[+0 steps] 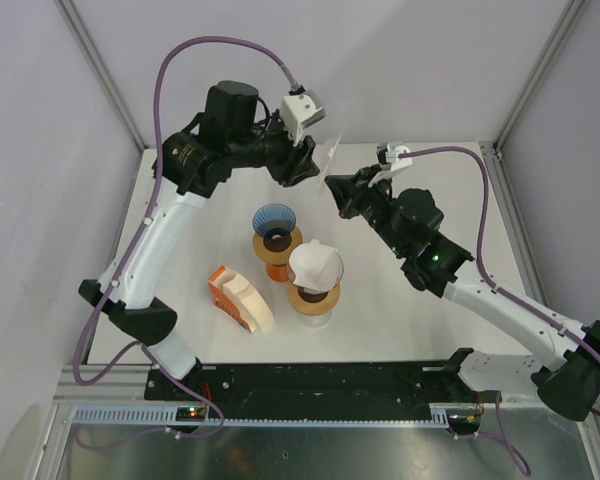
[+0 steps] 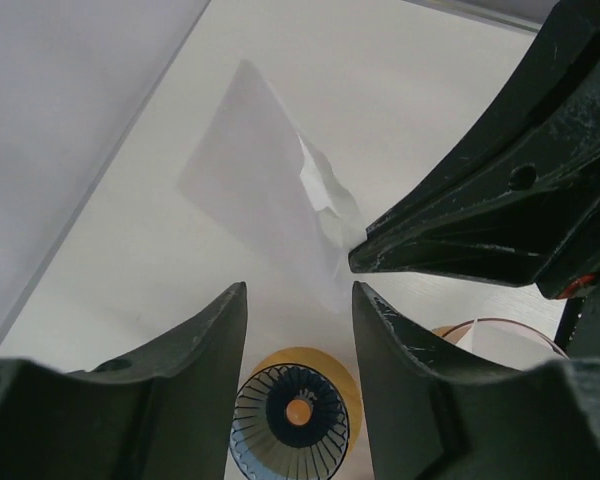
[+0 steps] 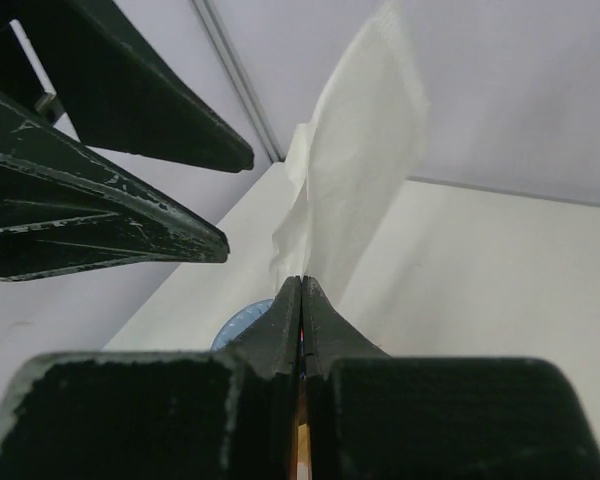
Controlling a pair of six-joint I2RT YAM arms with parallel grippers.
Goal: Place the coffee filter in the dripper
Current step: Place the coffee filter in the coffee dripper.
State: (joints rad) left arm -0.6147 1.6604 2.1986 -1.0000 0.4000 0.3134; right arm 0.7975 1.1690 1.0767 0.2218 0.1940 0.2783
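A white paper coffee filter (image 1: 330, 156) hangs in the air, pinched at its lower edge by my right gripper (image 1: 337, 187), which is shut on it; the right wrist view shows the filter (image 3: 365, 170) rising from the closed tips (image 3: 302, 283). My left gripper (image 1: 307, 168) is open and empty just left of the filter, not touching it (image 2: 265, 200). The empty blue ribbed dripper (image 1: 273, 222) sits on an orange stand below both grippers and shows between the left fingers (image 2: 292, 420). The right gripper's fingers (image 2: 460, 235) reach in from the right in the left wrist view.
A second dripper with a white filter in it (image 1: 315, 264) stands on a clear stand (image 1: 313, 301) with a tan collar right of the blue one. An orange holder with a stack of filters (image 1: 242, 298) lies near the front left. Frame posts and walls close off the back.
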